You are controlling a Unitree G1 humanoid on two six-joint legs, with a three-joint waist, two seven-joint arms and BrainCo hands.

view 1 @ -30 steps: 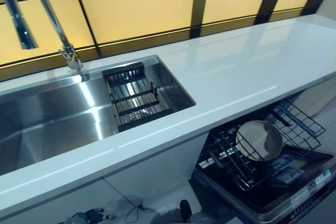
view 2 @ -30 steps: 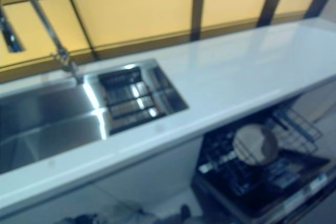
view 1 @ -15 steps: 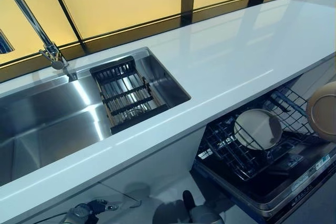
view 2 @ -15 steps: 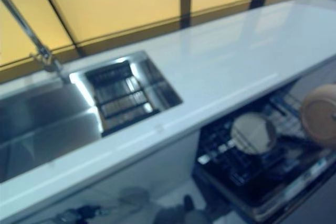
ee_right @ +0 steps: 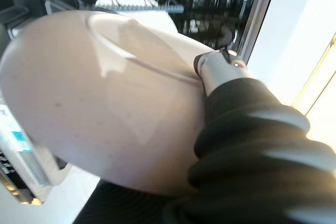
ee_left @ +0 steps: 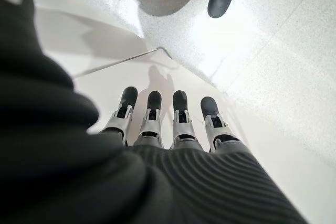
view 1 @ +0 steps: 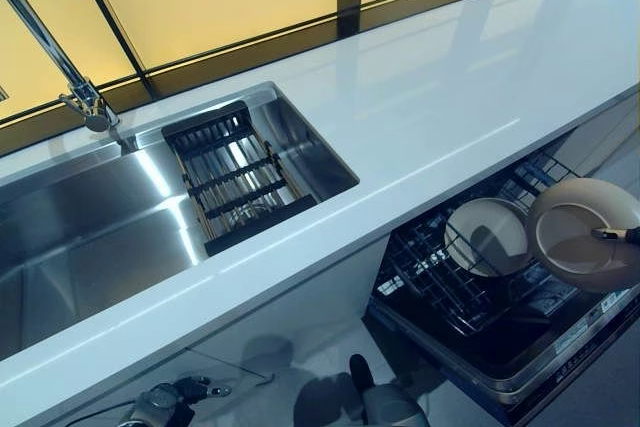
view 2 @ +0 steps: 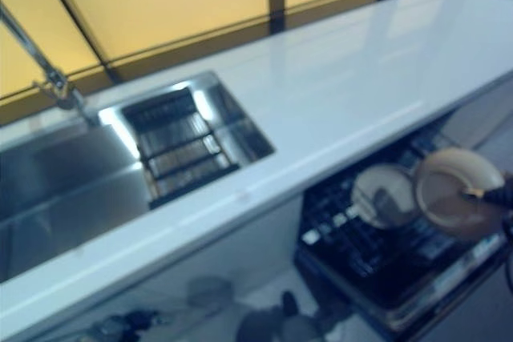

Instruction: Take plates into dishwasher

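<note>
My right hand (ee_right: 226,72) pinches a pale plate (view 1: 580,235), thumb lying across its face near the rim, the rest of my fingers hidden behind it. I hold the plate tilted on edge above the right part of the open dishwasher rack (view 1: 440,287), which sits pulled out below the white bench (view 1: 440,117). A second plate (view 1: 487,238) stands upright in the rack's wire tines, just beside the one I carry and to its left; from the head views the two rims overlap, and I cannot tell whether they touch. In my right wrist view that racked plate shows past the top rim of the held one, with the dark wire tines around it.

My left hand (ee_left: 173,124) hangs low by the white cabinet front, fingers straight and relaxed, holding nothing, pointed toward the pale floor (ee_left: 273,35).

On the bench's left part lies the steel sink (view 1: 100,217) with a dark slatted drain basket (view 1: 235,182) at its right end and the tap (view 1: 70,87) rising behind it.
</note>
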